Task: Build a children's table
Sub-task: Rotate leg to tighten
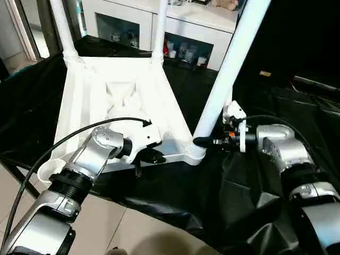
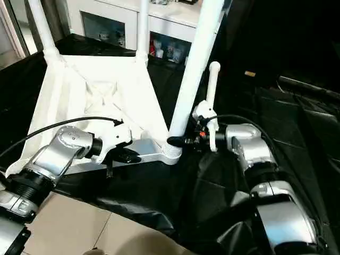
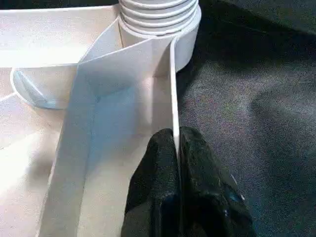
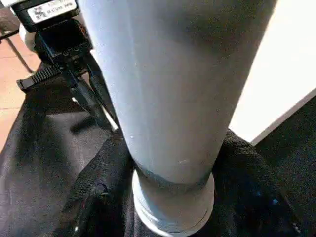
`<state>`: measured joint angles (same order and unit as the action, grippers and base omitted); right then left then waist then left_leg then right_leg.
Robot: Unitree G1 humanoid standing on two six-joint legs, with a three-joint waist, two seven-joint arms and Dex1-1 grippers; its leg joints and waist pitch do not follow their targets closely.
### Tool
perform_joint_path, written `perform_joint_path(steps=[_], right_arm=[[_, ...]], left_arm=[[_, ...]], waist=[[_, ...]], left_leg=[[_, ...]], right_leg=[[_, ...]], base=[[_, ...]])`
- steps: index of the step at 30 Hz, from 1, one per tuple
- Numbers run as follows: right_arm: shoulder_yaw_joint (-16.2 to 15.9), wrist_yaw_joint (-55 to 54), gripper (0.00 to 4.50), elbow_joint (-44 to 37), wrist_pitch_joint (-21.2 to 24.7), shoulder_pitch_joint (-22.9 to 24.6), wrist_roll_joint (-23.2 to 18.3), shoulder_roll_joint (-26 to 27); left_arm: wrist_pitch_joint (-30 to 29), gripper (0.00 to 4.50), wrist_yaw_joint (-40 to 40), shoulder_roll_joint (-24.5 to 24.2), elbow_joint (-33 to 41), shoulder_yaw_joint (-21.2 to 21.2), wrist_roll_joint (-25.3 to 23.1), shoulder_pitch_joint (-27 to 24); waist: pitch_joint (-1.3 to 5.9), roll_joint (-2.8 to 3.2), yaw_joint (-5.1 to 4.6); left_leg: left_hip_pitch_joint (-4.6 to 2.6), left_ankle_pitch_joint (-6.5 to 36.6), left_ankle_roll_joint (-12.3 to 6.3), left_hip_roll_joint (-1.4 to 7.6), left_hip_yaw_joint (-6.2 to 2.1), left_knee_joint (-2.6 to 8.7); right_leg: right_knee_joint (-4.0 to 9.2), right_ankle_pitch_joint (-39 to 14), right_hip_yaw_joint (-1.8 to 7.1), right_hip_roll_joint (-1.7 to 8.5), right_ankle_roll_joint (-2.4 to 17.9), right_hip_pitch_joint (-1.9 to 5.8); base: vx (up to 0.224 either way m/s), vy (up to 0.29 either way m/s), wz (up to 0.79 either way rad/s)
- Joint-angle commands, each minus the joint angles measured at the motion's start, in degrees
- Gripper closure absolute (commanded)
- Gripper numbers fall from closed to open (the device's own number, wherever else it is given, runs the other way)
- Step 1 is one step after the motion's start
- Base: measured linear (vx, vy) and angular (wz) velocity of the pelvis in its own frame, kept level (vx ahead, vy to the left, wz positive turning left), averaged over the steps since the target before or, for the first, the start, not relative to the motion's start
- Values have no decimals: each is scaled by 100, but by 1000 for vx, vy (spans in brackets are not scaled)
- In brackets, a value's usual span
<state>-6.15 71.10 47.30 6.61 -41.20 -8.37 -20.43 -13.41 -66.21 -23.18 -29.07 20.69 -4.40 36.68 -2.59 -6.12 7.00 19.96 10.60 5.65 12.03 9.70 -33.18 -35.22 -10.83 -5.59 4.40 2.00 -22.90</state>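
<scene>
Pincer work first: the left pincer point(image 3: 177, 163) is pinched narrow on the thin side wall of the upturned tabletop point(image 1: 101, 95), steadying it near the corner. The right pincer point(image 1: 204, 141) is closed around the base of a leg point(image 1: 228, 69), which leans in the near right corner socket point(image 1: 197, 154). Two further legs point(image 1: 64, 29) stand in the far corners; the near left socket point(image 1: 49, 169) is empty. The tabletop lies on a surface draped in black sheet point(image 1: 249, 207). Seating this third leg looks like the step in hand; next it probably needs straightening and pressing down.
</scene>
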Motion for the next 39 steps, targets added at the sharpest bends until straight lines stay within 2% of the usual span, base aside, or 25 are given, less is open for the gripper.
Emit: perform_joint_path(steps=[1,3,5,6,7,8,9,10,12,13,14,17,19,21,22,25,27,28,29,30,31,32,33,34,39], right_arm=[[-260,-418,257,470,192,322,365,177],[-184,-788,257,556,203,316,383,264],[-148,-1018,258,608,197,316,406,309],[-27,-1632,258,826,245,294,425,450],[21,-1923,258,937,259,296,434,537],[23,-1936,259,941,260,296,435,540],[72,-2252,259,1036,282,330,433,670],[73,-2262,259,1038,283,332,432,675],[49,-2314,259,1009,269,404,462,776],[26,-2291,259,974,255,445,484,824],[10,-2265,259,950,245,469,501,848],[-7,-2255,260,916,251,500,512,879],[-18,-2278,260,899,257,515,510,902],[71,-2900,260,1223,267,360,535,1094],[168,-3235,260,1400,308,265,504,1192],[332,-3652,260,1615,382,146,411,1317],[617,-4356,260,1966,437,-55,231,1561],[735,-4613,260,2088,458,-143,142,1682],[752,-4651,260,2106,461,-156,129,1699],[828,-4814,260,2182,473,-215,70,1781],[828,-4814,260,2182,473,-215,70,1781],[839,-4856,260,2202,471,-252,58,1839],[845,-4889,260,2218,479,-326,37,1948],[816,-4864,261,2237,457,-381,62,2013],[818,-4786,261,2330,428,-480,146,2091]], left_arm=[[68,450,-194,288,282,99,183,148],[-70,450,-24,383,224,16,211,185],[-116,450,94,433,165,-25,203,216],[-200,450,364,549,15,-113,178,291],[-235,450,490,600,-57,-147,157,326],[-237,450,495,602,-60,-148,156,328],[-290,450,626,640,-113,-171,120,349],[-292,450,630,641,-115,-171,118,349],[-301,450,681,636,-136,-155,73,349],[-329,450,709,632,-146,-154,49,350],[-349,450,723,631,-151,-155,35,351],[-368,450,760,625,-163,-163,15,352],[-383,450,798,628,-181,-178,-6,354],[-888,450,1387,809,-393,-363,-82,463],[-1120,450,1678,911,-459,-444,-97,497],[-1350,450,1949,1061,-435,-516,-90,488],[-1817,450,2443,1513,-75,-658,-3,343],[-1975,450,2600,1739,160,-621,-10,238],[-1998,450,2623,1773,194,-616,-11,223],[-2100,450,2729,1936,363,-574,-26,146],[-2100,450,2729,1936,363,-574,-26,146],[-2150,450,2752,2032,453,-523,-36,101],[-2204,450,2786,2168,553,-462,-40,49],[-2167,450,2852,2192,501,-458,-53,77],[-2042,450,3009,2060,270,-546,-92,223]], waist=[[325,126,-13],[305,127,-42],[274,131,-63],[259,107,-81],[233,117,-103],[218,119,-125],[222,114,-151],[237,113,-184],[232,130,-217],[237,139,-227],[237,156,-223],[247,150,-237],[245,148,-228],[233,153,-241],[227,154,-243],[217,156,-279],[208,137,-310],[210,113,-346],[224,142,-358],[224,136,-395],[233,154,-399],[229,145,-403],[224,87,-402],[201,73,-414],[195,94,-451]], left_leg=[[-28,1000,-50,180,-16,376],[-31,1150,-1,173,-19,391],[-58,1427,50,167,-27,405],[-67,1605,85,168,-46,412],[-90,1819,118,151,-63,422],[-107,1958,139,147,-77,424],[-143,2150,149,138,-105,409],[-136,2183,136,131,-124,407],[-108,2229,113,142,-153,430],[-127,2296,99,147,-162,432],[-145,2331,96,155,-166,437],[-100,2301,103,185,-186,482],[-137,2347,86,173,-168,469],[-141,2316,127,176,-158,474],[-170,2397,151,159,-158,455],[-144,2521,148,152,-184,463],[-201,2726,151,131,-205,437],[-197,2780,142,145,-213,442],[-187,2785,163,168,-232,452],[-131,2831,136,165,-247,481],[-142,2858,154,185,-257,488],[-124,2830,113,159,-255,496],[-170,2816,80,149,-226,474],[-177,2884,55,129,-223,473],[-214,3080,44,106,-244,449]], right_leg=[[395,-1113,328,432,1055,311],[422,-1347,327,433,1007,300],[491,-1875,321,442,882,272],[528,-2288,311,449,758,265],[590,-2806,290,464,606,240],[625,-3094,274,472,515,225],[690,-3530,236,492,348,215],[723,-3662,218,503,261,218],[750,-3672,194,498,202,229],[760,-3615,186,498,213,216],[767,-3561,180,501,247,210],[706,-3034,184,488,425,251],[711,-3026,204,500,486,222],[679,-2948,216,483,556,199],[705,-3140,197,491,524,184],[758,-3398,163,507,384,208],[827,-3667,82,503,265,171],[837,-3640,53,508,245,181],[814,-3537,46,528,256,208],[834,-3453,11,504,199,251],[822,-3361,13,516,208,260],[841,-3325,15,509,178,252],[859,-3391,34,520,188,194],[888,-3516,26,504,152,160],[991,-3908,-75,510,-100,149]], base=[[0,0,0],[0,0,0],[0,0,0],[0,0,0],[0,0,0],[0,0,0],[0,0,0],[0,0,0],[0,0,0],[0,0,0],[0,0,0],[0,0,0],[0,0,0],[0,0,0],[0,0,0],[0,0,0],[0,0,0],[0,0,0],[0,0,0],[0,0,0],[0,0,0],[0,0,0],[0,0,0],[0,0,0],[0,0,0]])
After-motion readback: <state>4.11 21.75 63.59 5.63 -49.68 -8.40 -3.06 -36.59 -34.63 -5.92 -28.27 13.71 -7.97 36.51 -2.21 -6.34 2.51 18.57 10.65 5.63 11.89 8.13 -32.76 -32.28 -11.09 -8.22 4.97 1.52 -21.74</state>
